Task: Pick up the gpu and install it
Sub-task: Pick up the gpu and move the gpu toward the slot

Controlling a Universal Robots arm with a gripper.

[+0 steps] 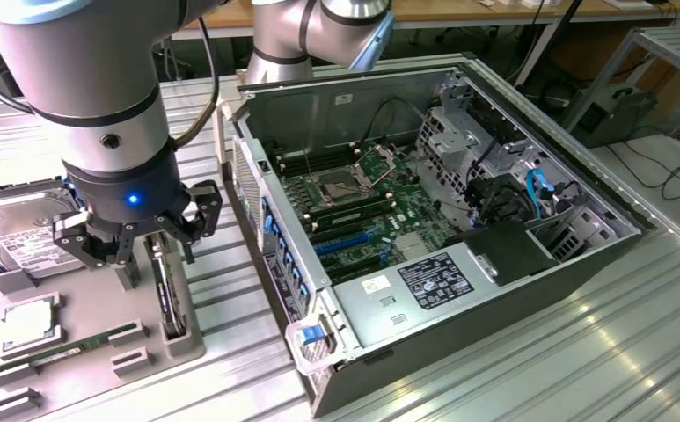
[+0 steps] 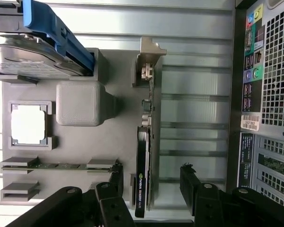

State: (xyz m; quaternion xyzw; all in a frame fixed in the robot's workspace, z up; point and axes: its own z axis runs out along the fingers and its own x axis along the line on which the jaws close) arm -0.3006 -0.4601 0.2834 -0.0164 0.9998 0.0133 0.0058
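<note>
Arm (image 1: 93,97) upright, fingers (image 2: 190,187) spread, seemingly astride gpu (image 2: 141,175)

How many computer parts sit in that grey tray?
4: a hard drive at one end, a processor next, then a memory stick, and the gpu standing on edge under the open gripper. It may hide more.

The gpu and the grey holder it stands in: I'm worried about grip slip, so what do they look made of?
The gpu: black cooler with a slight sheen, likely plastic, on a green circuit board; its bracket looks like pale bare metal. The grey holder: matte, with a finely ribbed block face, probably printed plastic, though the look leaves that open.
</note>
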